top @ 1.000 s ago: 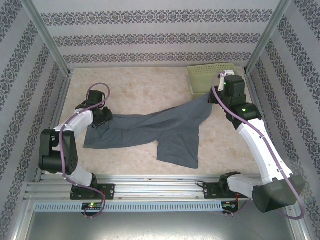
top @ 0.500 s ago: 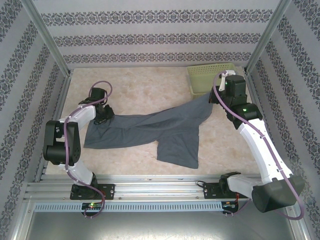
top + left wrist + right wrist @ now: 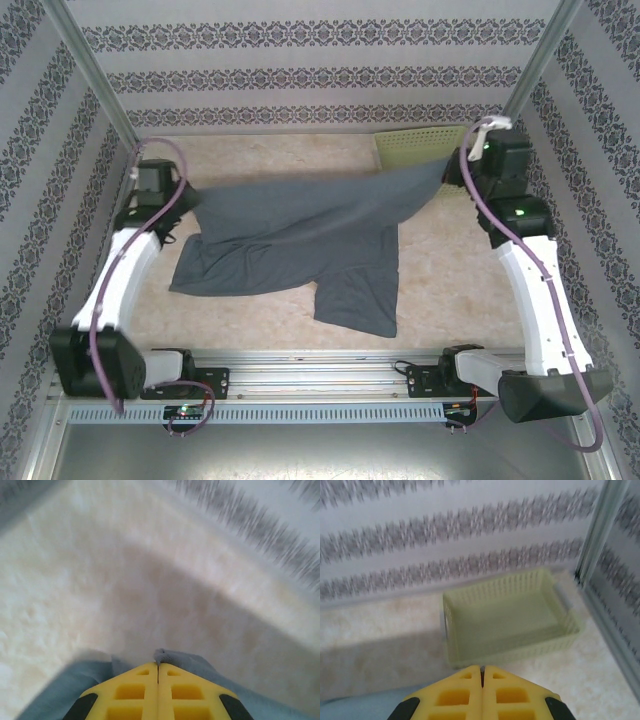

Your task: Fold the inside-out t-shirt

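The slate blue-grey inside-out t-shirt (image 3: pixel 300 225) hangs stretched between my two grippers, its far edge lifted and its lower part, with one flap (image 3: pixel 360 295), lying on the table. At the far left my left gripper (image 3: pixel 183 192) is shut on one end of that edge. In the left wrist view the yellow fingertips (image 3: pixel 158 664) meet, with a nub of t-shirt (image 3: pixel 192 662) pinched at their tips. My right gripper (image 3: pixel 452 172) is shut on the other end at the far right. Its wrist view shows closed fingers (image 3: pixel 481 667) and t-shirt (image 3: pixel 365 702) below left.
A light green basket (image 3: pixel 415 148) stands at the back right corner, just beyond the right gripper, and it holds nothing (image 3: pixel 510 615). Patterned walls and metal posts (image 3: pixel 90 80) close in the table on three sides. A metal rail (image 3: pixel 320 365) runs along the near edge.
The left gripper closed on the shirt's left end. Both arms then rose and moved toward the back wall, lifting the shirt's far edge and spreading it wider.
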